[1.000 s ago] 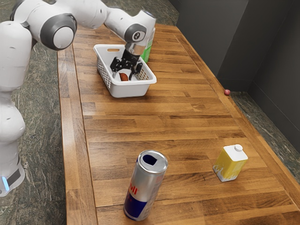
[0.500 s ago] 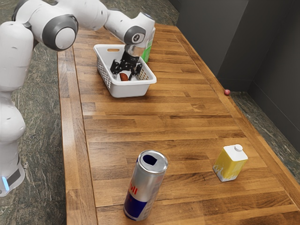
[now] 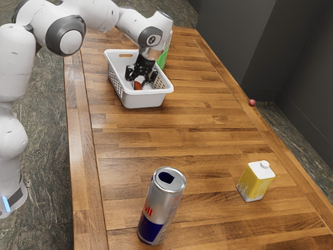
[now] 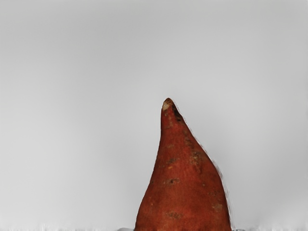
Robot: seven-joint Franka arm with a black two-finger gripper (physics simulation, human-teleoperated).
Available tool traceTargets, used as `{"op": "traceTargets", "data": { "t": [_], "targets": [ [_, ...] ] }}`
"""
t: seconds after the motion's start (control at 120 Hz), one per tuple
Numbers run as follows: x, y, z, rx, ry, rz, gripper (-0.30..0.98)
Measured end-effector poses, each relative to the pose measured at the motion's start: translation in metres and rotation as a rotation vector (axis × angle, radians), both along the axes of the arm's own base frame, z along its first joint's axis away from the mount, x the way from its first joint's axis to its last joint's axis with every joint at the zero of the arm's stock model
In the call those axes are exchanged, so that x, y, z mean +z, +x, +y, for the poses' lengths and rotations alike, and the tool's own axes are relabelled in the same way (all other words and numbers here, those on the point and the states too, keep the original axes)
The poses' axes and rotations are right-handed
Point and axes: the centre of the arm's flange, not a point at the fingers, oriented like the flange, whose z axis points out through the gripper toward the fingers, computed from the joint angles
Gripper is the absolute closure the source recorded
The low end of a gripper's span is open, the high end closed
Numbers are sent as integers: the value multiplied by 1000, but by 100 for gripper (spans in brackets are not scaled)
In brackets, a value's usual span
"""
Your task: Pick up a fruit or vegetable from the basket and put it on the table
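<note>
Exterior view: one wooden table [image 3: 179, 138], plank-patterned, running from the upper part of the frame to its lower edge. One white plastic basket [image 3: 151, 99] with perforated sides, upper left of centre. Inside it, one sweet potato [image 3: 137, 85], reddish-brown, with the black gripper [image 3: 140, 80] lowered into the basket at it; whether the fingers are open or closed on it, I cannot tell. One green-and-white container [image 3: 163, 57], just beside the basket, partly hidden by the arm [image 3: 136, 27]. One silver-and-blue drink can [image 3: 162, 205], red lettering, upright, lower centre. One yellow-and-white carton [image 3: 255, 182], white cap, upright, lower right. One small reddish round object [image 3: 252, 102], at the table's edge, right of frame. Wrist view: the sweet potato [image 4: 185, 187], close to the hand, tapering to a blunt tip with darker blemishes, against plain pale grey.
</note>
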Motion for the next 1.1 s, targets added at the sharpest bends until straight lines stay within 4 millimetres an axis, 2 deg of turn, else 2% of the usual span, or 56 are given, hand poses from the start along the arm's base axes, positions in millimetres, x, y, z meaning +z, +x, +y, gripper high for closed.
{"op": "traceTargets", "data": {
  "t": [0.1, 0.183, 0.242, 0.3, 0.35, 0.392, 0.442, 0.475, 0.558, 0.592, 0.608, 0.625, 0.667, 0.7, 0.742, 0.817, 0.892, 1.033, 1.1],
  "targets": [
    [22, 4, -14, -30, 11, -47, 47],
    [50, -7, -36, -57, 17, -83, 53],
    [77, -24, -53, -66, 24, -108, 54],
    [115, -43, -71, -71, 43, -138, 54],
    [141, -49, -92, -83, 60, -147, 54],
    [162, -37, -134, -139, 73, -150, 54],
    [191, -10, -216, -261, 90, -166, 54],
    [201, 11, -269, -344, 94, -169, 54],
    [203, 49, -389, -532, 78, -162, 54],
    [191, 59, -418, -573, 66, -140, 55],
    [182, 67, -418, -570, 59, -122, 55],
    [172, 77, -408, -550, 52, -106, 56],
    [150, 98, -362, -468, 39, -71, 57],
    [140, 105, -336, -422, 36, -54, 58],
    [133, 109, -322, -393, 46, -39, 53],
    [127, 111, -316, -372, 71, -28, 32],
    [127, 112, -315, -358, 88, -25, 19],
    [134, 108, -322, -344, 115, -34, 7],
    [153, 88, -335, -348, 150, -45, 4]
  ]
}}
